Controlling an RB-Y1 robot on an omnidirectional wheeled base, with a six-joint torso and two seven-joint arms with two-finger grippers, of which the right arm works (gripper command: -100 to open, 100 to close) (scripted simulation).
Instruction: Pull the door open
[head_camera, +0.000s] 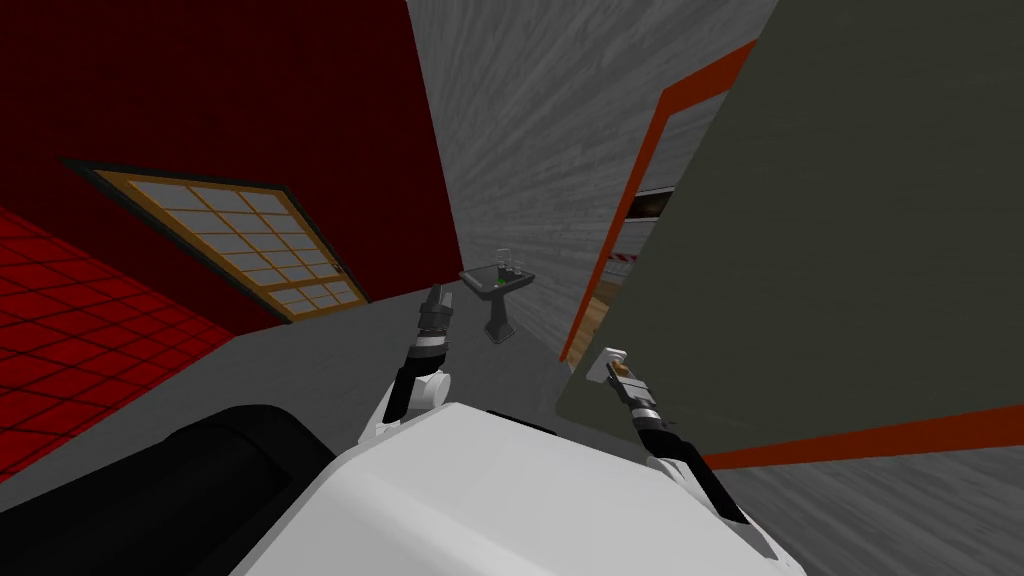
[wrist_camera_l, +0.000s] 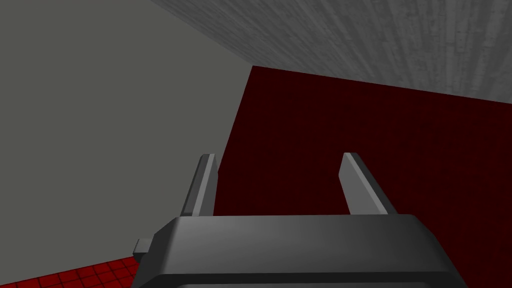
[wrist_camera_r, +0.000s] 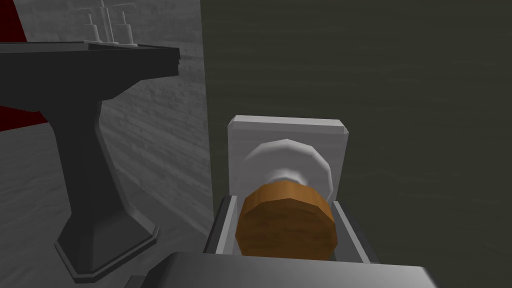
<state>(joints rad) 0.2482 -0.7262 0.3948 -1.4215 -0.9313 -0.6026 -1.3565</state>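
The door (head_camera: 860, 240) is a dark olive-grey slab, swung part way out of its orange-red frame (head_camera: 640, 180). Low on its free edge sits a white square plate (wrist_camera_r: 287, 132) carrying a brown round knob (wrist_camera_r: 285, 220). My right gripper (wrist_camera_r: 285, 225) is shut on that knob, one finger pressed to each side; in the head view the right gripper (head_camera: 618, 370) sits at the door's lower corner. My left gripper (wrist_camera_l: 280, 185) stands open with nothing between its fingers, held forward in the head view (head_camera: 437, 300).
A dark pedestal sink (head_camera: 497, 290) with white dispensers stands against the grey wall just left of the door's edge, close to my right hand (wrist_camera_r: 90, 150). A dark red wall with a framed, paned door lies left. Red tiles (head_camera: 60, 330) cover the wall at the far left.
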